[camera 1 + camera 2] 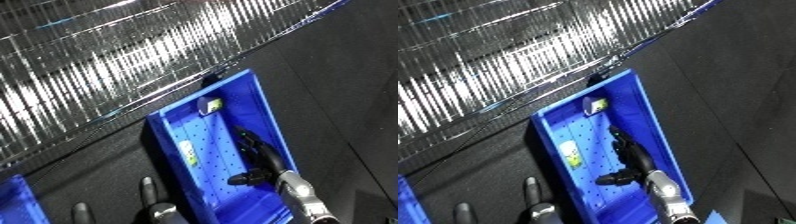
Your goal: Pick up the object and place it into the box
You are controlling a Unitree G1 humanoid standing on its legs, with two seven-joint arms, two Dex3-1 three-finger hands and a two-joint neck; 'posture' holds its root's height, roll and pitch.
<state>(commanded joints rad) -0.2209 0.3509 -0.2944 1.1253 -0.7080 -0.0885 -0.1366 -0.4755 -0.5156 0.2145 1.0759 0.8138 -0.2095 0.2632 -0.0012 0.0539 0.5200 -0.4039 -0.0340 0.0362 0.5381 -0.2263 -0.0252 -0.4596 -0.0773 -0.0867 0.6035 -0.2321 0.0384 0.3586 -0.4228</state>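
Blue bin (266,107) tilted on dark floor, beside wire mesh (107,60). Right hand (258,155) inside bin, fingers straight, thumb out, holding nothing. Left hand (151,200) just outside bin, fingers relaxed. Small white-green object (188,151) on bin bottom, near right hand.

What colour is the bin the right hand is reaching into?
Blue bin, best in the left eye view; right hand inside.

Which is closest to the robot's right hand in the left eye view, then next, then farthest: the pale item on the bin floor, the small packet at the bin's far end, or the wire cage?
From the right hand:
1. Pale item, just left, on the blue bin floor.
2. Small packet, at the bin's far end.
3. Wire cage, beyond the bin.
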